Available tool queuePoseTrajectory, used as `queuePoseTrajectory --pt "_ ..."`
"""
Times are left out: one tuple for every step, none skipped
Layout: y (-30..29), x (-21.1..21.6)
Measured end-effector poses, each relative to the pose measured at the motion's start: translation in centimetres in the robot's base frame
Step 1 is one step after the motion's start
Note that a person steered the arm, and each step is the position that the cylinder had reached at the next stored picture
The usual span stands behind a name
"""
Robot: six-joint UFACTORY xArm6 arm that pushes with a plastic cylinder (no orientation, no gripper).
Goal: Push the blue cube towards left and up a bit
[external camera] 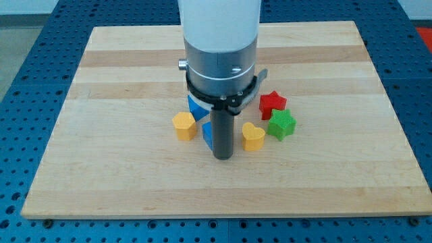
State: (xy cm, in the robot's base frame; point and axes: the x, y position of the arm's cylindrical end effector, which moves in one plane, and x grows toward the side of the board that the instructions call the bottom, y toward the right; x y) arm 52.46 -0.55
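Observation:
The blue cube (207,132) sits near the middle of the wooden board (101,169), mostly hidden behind my rod, with only its left edge showing. My tip (223,157) rests on the board just right of and below the cube, touching or nearly touching it. A second blue block (195,106) peeks out above it, partly hidden by the arm. A yellow hexagon block (183,125) stands just left of the cube.
A yellow heart block (253,136) lies right of my tip. A green star (281,124) and a red star (272,103) sit further right. The board lies on a blue perforated table (27,81).

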Motion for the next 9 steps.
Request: queuePoseTrajectory --pt "0.8 -0.4" --pt "4.0 -1.3" --pt "5.7 -3.4" --pt "4.7 -4.1" --pt "2.1 -4.1" --pt "-2.0 -3.3" --pt "-6.6 -0.6" --pt "-6.9 0.5" --pt "-6.3 0.9"
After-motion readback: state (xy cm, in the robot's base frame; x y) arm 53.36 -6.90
